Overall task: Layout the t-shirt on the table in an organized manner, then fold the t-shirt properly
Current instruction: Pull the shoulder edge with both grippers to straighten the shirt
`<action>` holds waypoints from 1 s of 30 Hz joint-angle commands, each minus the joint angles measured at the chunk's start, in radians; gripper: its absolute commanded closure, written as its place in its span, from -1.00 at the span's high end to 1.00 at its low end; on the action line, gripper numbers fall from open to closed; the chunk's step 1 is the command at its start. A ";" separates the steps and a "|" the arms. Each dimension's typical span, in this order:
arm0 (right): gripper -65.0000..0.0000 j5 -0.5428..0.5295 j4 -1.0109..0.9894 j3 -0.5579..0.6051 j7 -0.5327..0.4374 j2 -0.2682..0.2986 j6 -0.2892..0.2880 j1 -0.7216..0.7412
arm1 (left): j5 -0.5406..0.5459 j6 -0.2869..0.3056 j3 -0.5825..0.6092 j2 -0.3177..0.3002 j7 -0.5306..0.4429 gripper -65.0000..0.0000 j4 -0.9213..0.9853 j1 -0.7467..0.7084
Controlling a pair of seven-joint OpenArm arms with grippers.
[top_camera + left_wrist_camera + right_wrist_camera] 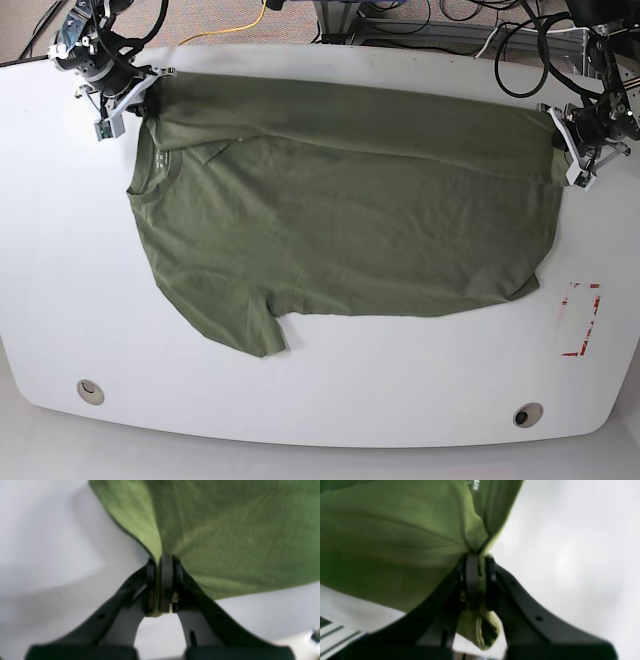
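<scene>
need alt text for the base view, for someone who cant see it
An olive-green t-shirt lies spread sideways on a white table, collar toward the view's left. The right gripper pinches its far corner at the shoulder and the left gripper pinches the far hem corner.

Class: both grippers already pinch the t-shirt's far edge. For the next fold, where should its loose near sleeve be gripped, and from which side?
Grip the near sleeve of the t-shirt at its cuff, coming from the table's front edge: it lies flat, jutting towards that bare side.
</scene>
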State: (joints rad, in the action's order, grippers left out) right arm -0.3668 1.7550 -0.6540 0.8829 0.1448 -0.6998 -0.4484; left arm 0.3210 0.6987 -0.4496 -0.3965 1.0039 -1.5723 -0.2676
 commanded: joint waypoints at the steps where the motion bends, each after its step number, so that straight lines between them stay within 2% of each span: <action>1: -1.00 0.009 0.043 -0.005 0.008 0.034 0.002 -0.028 | -0.006 -0.001 -0.030 -0.015 0.010 -1.00 -0.067 -0.048; 14: -1.00 0.009 0.053 -0.005 0.008 0.059 0.002 -0.094 | -0.007 -0.001 -0.097 0.018 0.011 -1.00 -0.204 -0.220; 26: -0.97 0.009 0.055 -0.005 0.008 0.057 0.002 -0.094 | -0.010 -0.001 -0.097 0.038 0.011 -1.00 -0.208 -0.226; 28: -0.89 0.009 0.055 -0.005 0.008 0.057 0.002 -0.094 | -0.010 -0.001 -0.097 0.038 0.011 -0.87 -0.208 -0.224; 30: -0.60 0.009 0.055 -0.008 0.008 0.059 0.002 -0.094 | -0.010 -0.001 -0.097 0.035 0.011 -0.63 -0.210 -0.224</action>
State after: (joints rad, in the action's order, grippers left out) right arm -0.3649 1.7924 -0.6502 0.8944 0.1886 -0.7002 -0.5350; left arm 0.3141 0.7002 -0.5362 -0.3416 1.0245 -1.7626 -0.4927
